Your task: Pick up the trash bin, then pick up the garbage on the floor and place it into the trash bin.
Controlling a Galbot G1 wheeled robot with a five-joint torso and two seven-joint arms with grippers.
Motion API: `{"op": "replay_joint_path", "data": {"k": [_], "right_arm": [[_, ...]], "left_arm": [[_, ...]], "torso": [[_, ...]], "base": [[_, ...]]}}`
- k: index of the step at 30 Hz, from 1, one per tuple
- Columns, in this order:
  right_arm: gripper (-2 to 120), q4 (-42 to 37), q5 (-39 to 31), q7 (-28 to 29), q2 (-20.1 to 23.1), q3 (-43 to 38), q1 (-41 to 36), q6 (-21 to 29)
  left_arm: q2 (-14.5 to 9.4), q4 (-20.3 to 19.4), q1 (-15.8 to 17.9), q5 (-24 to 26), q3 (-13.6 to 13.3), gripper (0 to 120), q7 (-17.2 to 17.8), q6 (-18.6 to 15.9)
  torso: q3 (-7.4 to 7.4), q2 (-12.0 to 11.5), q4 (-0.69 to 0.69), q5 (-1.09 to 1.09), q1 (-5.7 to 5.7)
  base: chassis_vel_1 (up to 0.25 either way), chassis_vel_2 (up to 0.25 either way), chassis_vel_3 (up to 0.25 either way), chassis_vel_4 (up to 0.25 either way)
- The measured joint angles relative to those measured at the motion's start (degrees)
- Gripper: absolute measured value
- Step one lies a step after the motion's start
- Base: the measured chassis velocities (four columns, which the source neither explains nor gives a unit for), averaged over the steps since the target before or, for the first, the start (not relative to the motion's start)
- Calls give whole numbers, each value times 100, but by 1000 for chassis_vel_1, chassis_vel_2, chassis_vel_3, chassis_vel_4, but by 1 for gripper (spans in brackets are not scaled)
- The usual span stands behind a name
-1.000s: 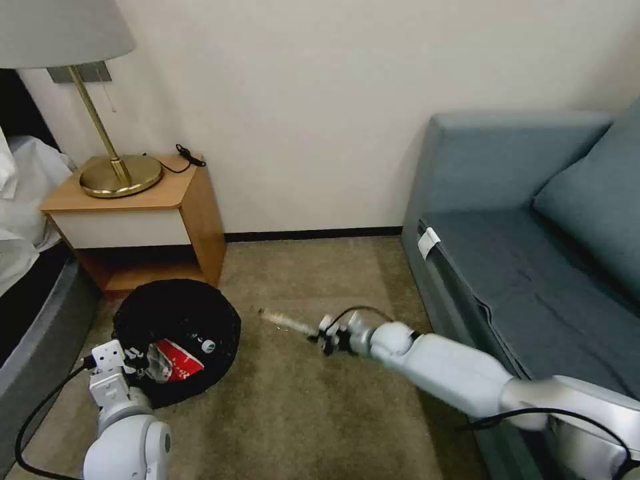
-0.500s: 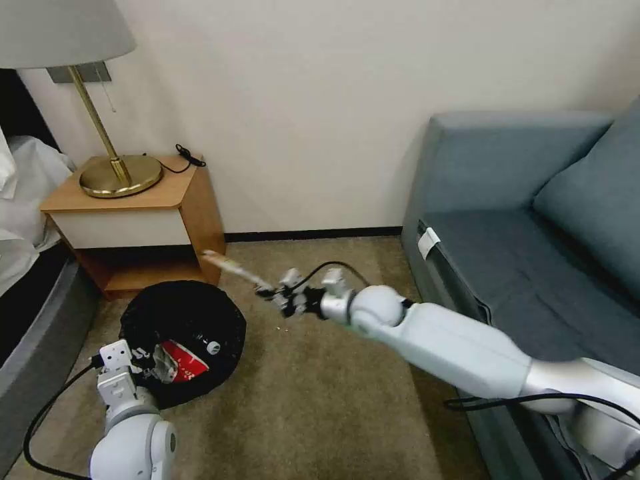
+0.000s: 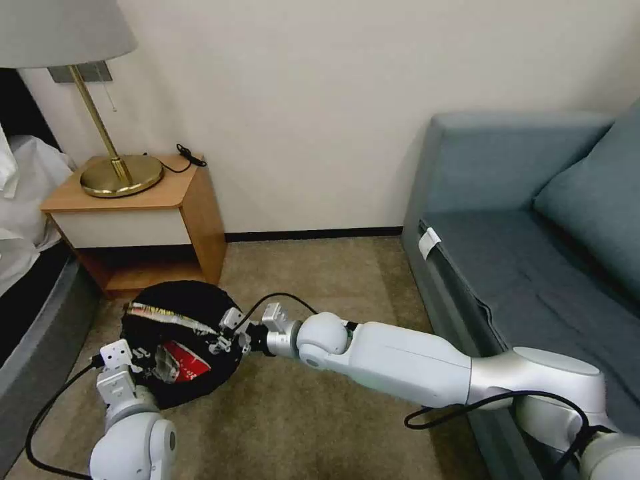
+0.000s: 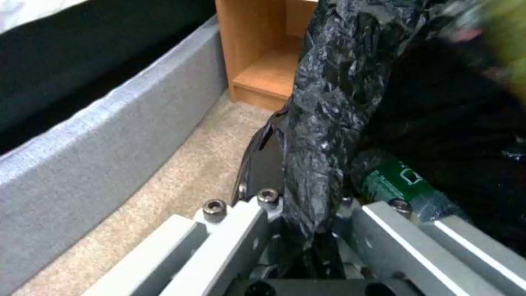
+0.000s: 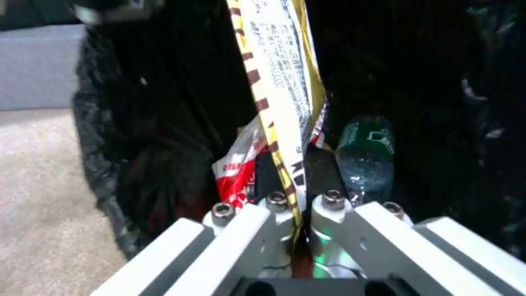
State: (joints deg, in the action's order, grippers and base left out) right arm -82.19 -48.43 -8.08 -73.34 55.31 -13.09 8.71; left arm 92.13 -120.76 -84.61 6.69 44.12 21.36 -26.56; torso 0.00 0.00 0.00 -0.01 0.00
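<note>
The trash bin point(image 3: 193, 293), lined with a crinkly black bag point(image 4: 328, 102), sits low on the carpet at the left. My left gripper point(image 3: 133, 357) is shut on the bag-covered rim point(image 4: 307, 201) at the bin's near side. My right gripper point(image 3: 223, 339) reaches over the bin's right edge and is shut on one end of a flat silvery-gold snack wrapper point(image 3: 163, 315), which stretches across the bin's opening point(image 5: 279, 82). Inside the bin lie a red-and-white packet point(image 3: 183, 360) and a small clear bottle with a green label point(image 5: 366, 156).
A wooden nightstand point(image 3: 133, 207) with a brass lamp point(image 3: 120, 177) stands just behind the bin. A grey bed frame point(image 3: 33, 333) runs along the left. A blue-grey sofa point(image 3: 533, 253) takes up the right. Open beige carpet point(image 3: 320, 287) lies between.
My right arm has swung left with the wrapper, from the middle of the carpet to over the bin. The left gripper has kept its hold on the rim.
</note>
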Motion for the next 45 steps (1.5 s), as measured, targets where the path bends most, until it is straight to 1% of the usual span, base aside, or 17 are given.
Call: {"op": "replay_joint_path", "data": {"k": [4, 6, 11, 15, 16, 18, 21, 24, 25, 28, 29, 31, 32, 36, 37, 40, 45], "right_arm": [[1, -1, 20, 95, -16, 33, 1, 7], [15, -56, 46, 163, 17, 34, 9, 7], [28, -122, 82, 177, 104, -14, 47, -20], [46, -189, 90, 177, 202, -36, 100, -44], [46, -189, 90, 177, 202, -36, 100, -44], [58, -202, 91, 178, 217, -49, 112, -59], [65, -223, 96, 187, 215, -117, 113, -79], [80, -328, 101, 235, 218, -419, 107, -92], [80, -328, 101, 235, 218, -419, 107, -92], [94, -532, 91, 259, 347, -747, 128, -93], [94, -532, 91, 259, 347, -747, 128, -93], [99, -676, 74, 268, 477, -915, 130, -93], [99, -676, 74, 268, 477, -915, 130, -93], [100, -868, 72, 295, 767, -1149, 56, -97], [100, -868, 72, 295, 767, -1149, 56, -97], [100, -974, 89, 308, 995, -1345, -117, -139], [100, -1051, 132, 309, 1176, -1472, -274, -192]], "left_arm": [[0, -62, 0, 81, -19, 1, 20, -52], [0, -95, -4, 122, -15, 1, 27, -71], [0, -109, -13, 146, -15, 1, 34, -79], [0, -116, 2, 226, -10, 1, 48, -120], [0, -116, 2, 226, -10, 1, 48, -120], [0, -118, 9, 291, -14, 1, 66, -141], [0, -118, 10, 361, -14, 1, 84, -163], [0, -119, 12, 632, -6, 1, 149, -270], [0, -119, 12, 632, -6, 1, 149, -270], [0, -121, 29, 1213, -7, 1, 372, -503], [0, -121, 29, 1213, -7, 1, 372, -503], [0, -121, 43, 1678, -11, 1, 580, -655], [0, -121, 43, 1678, -11, 1, 580, -655], [0, -66, 86, 2525, 15, 1, 1002, -843], [0, -66, 86, 2525, 15, 1, 1002, -843], [0, 40, 137, 3146, 57, 1, 1428, -987], [0, 255, 201, 3594, 96, 1, 1841, -1098]], "torso": [[0, 0, 0, 0, 0], [0, 0, 0, 1, 0], [0, 0, -1, 1, 0], [0, 0, -1, 1, 0], [0, 0, -1, 1, 0], [0, 0, -1, 1, 0], [0, 0, 0, 1, 0], [0, 0, 0, 1, 0], [0, 0, 0, 1, 0], [0, 0, 0, 1, 0], [0, 0, 0, 1, 0], [0, 0, 0, 1, 0], [0, 0, 0, 1, 0], [0, 0, -1, 2, 0], [0, 0, -1, 2, 0], [0, 0, -1, 1, 0], [0, 0, 0, 1, 0]], "base": [[0, 0, 0, 0], [0, 0, 0, 0], [0, 0, 0, 0], [0, 0, 0, 0], [0, 0, 0, 0], [0, 0, 0, 0], [0, 0, 0, 0], [0, 0, 0, 0], [0, 0, 0, 0], [0, 0, 0, 0], [0, 0, 0, 0], [0, 0, 0, 0], [0, 0, 0, 0], [0, 0, 0, 0], [0, 0, 0, 0], [0, 0, 0, 0], [0, 0, 0, 0]]}}
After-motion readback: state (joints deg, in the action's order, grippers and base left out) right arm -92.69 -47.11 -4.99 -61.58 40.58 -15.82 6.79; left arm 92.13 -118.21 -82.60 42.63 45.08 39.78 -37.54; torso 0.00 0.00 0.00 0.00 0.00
